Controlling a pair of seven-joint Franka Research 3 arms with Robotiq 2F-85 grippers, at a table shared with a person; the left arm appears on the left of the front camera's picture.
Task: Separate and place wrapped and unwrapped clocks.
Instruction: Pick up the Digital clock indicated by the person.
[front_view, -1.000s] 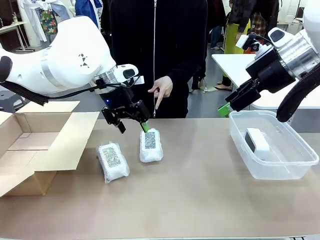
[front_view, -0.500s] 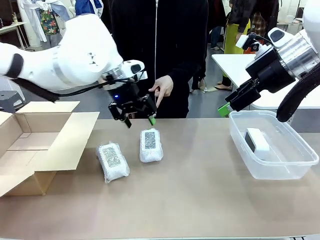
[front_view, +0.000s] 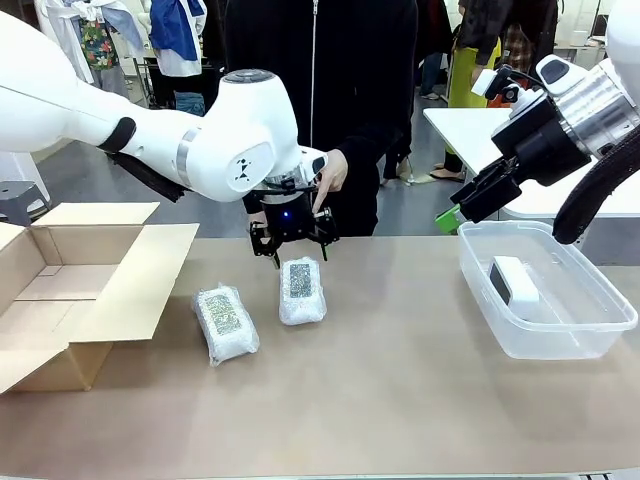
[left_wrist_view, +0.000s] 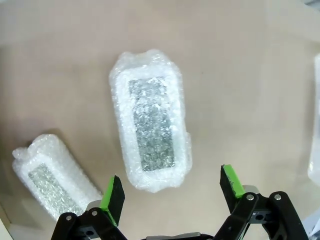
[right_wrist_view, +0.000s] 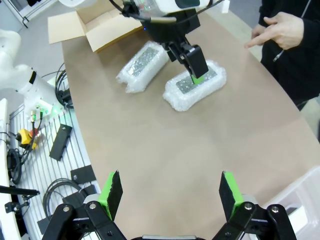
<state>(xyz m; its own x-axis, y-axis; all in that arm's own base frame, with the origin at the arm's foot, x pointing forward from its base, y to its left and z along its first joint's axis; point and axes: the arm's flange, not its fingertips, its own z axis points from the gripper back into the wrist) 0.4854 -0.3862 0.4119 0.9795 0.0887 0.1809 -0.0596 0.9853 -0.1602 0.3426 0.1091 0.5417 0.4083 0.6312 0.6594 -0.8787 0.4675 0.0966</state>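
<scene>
Front view, nearest first: the brown desk (front_view: 380, 400) carries an open cardboard box (front_view: 60, 300) at the robot's left and a clear tub (front_view: 560, 345) at its right, and the bare white clock (front_view: 515, 280) already lies inside the tub. Between them lie the two bundles, apart from each other: the nearer wrapped clock (front_view: 226, 322) on the box side and the farther wrapped clock (front_view: 301, 290) toward the middle. Just above the far end of that second bundle hangs the left gripper (front_view: 298, 250), fingers spread wide and holding nothing. The left wrist view shows the bundle's end between the green pads (left_wrist_view: 112, 197), closer to one pad than the other, with its grey panel running lengthwise away. The right gripper (front_view: 465, 210) is raised near the tub's far corner, fingers likewise apart and empty. Beyond, at the far edge, the person's hand (front_view: 325, 180) points down toward the desk. The step in hand looks like picking this farther bundle. To do it well, slide the gripper along to the bundle's middle and centre it between the pads, keep the fingers across the short width, sink until the pads pass the puffy top, then close gently, since bubble wrap yields and may slip
</scene>
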